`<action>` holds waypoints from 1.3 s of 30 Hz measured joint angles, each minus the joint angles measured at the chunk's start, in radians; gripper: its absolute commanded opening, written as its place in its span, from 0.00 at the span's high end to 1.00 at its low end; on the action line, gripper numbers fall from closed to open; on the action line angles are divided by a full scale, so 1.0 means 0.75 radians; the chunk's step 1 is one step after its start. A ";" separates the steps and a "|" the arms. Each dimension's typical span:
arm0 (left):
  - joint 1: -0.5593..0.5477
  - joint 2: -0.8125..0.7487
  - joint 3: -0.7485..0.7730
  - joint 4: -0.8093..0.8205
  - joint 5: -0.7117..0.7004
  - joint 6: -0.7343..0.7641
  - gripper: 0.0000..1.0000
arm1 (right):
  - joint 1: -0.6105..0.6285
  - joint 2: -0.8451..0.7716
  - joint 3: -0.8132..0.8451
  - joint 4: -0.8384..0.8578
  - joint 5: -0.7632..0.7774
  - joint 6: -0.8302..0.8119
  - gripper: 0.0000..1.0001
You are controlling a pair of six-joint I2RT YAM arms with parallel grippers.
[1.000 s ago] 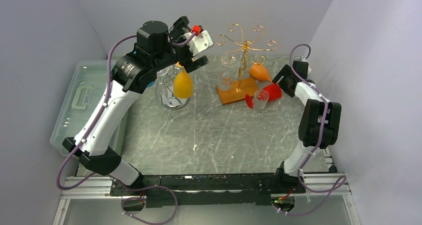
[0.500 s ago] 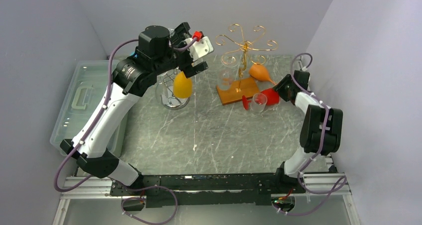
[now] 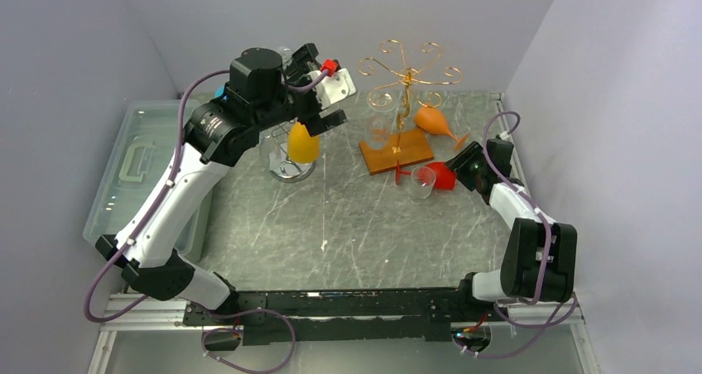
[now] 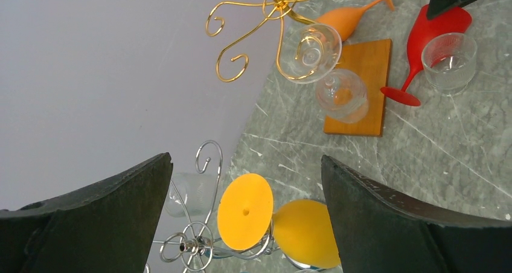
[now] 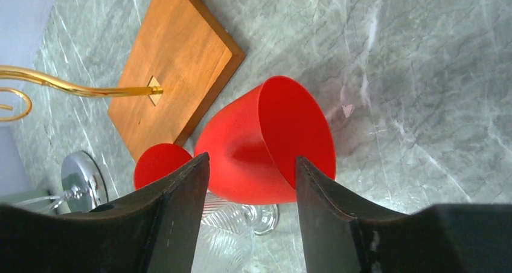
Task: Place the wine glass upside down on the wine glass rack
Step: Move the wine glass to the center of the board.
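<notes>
A yellow wine glass (image 3: 304,142) hangs upside down on a silver wire rack (image 4: 187,246); its foot (image 4: 244,211) rests in a wire loop. My left gripper (image 3: 323,101) is open and empty just above it, and the glass shows between the jaws in the left wrist view (image 4: 246,158). A red wine glass (image 3: 439,175) lies on its side on the marble table. My right gripper (image 5: 249,161) is partly open at its bowl (image 5: 265,146). A gold rack (image 3: 406,68) on a wooden base (image 3: 397,153) holds one clear glass (image 4: 311,52).
An orange wine glass (image 3: 435,120) lies on its side behind the wooden base. A clear ribbed glass (image 3: 422,182) lies against the red glass. A clear plastic bin (image 3: 137,167) stands off the table's left edge. Walls close in at the back and both sides.
My right gripper has pulled toward the near side and the red glass has come with it, off the wooden base's corner. My left gripper has shifted slightly above the yellow glass.
</notes>
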 measured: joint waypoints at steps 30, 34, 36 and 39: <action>-0.099 0.034 0.041 -0.057 -0.038 0.006 0.01 | -0.024 0.134 -0.079 0.117 -0.370 0.047 0.37; -0.104 0.044 0.048 -0.057 -0.041 0.011 0.01 | -0.045 0.249 -0.015 0.197 -0.479 0.045 0.44; -0.106 0.045 0.048 -0.057 -0.043 0.011 0.01 | -0.054 0.301 0.012 0.237 -0.532 0.044 0.45; -0.108 0.046 0.048 -0.057 -0.048 0.012 0.01 | -0.065 0.346 0.031 0.273 -0.591 0.043 0.44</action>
